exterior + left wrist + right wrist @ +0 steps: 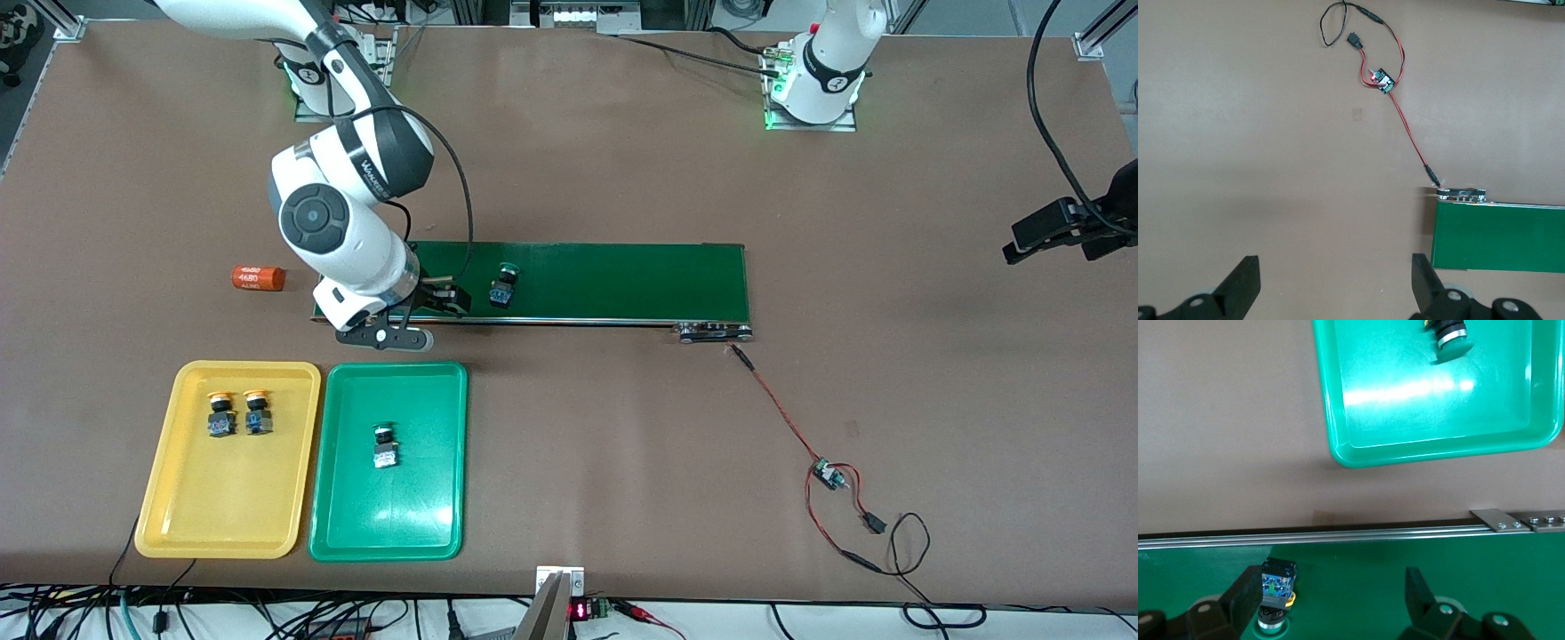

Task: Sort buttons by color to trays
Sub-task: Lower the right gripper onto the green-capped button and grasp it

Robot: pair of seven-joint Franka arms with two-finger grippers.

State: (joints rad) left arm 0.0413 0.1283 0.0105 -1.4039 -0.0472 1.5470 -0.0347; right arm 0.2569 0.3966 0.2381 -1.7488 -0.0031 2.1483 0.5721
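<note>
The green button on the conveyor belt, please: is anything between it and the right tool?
Nothing visible. The green button lies alone on the conveyor belt, beside the open right tool, with only bare belt between them. The green tray sits nearer the front camera.

The table (622,178) is plain brown. A dark green belt (622,280) with a silvery rail lies on it, carrying a green-capped button (504,286) with a black body and a blue end. The yellow tray (187,498) holds two buttons (236,412) with orange-yellow caps and black bodies. The bright green tray (356,516) holds one black button (385,445) with a green cap. An orange cylinder (258,278) bears white print. The arms are white and black, with black fingers (1421,590). A red and black wire (782,409) runs to a small green board (1383,81).
</note>
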